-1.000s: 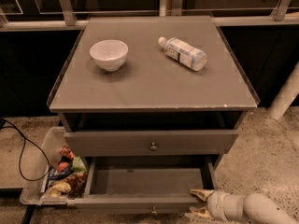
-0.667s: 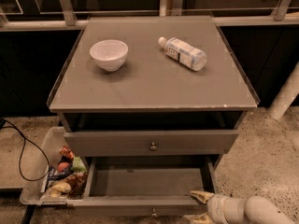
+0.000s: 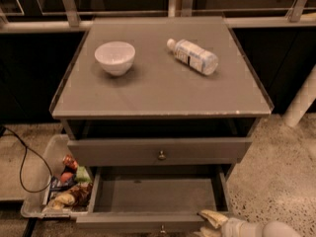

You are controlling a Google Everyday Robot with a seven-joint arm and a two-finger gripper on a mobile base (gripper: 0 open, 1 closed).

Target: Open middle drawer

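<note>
one bowl [image 3: 114,57], one bottle [image 3: 193,56], one middle drawer [image 3: 155,196] pulled out, gripper [image 3: 207,224] at its corner, grasp unclear

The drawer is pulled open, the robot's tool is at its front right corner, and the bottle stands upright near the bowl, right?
Not quite: the camera view shows the bottle lying on its side, not upright. Otherwise yes: the middle drawer is open, the tool is at its front right corner, the bowl sits nearby.

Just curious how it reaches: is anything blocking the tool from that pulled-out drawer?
Nothing visible. The tool sits at the front right corner of the open drawer, with no object between them. The bin lies off to its left side.
</note>
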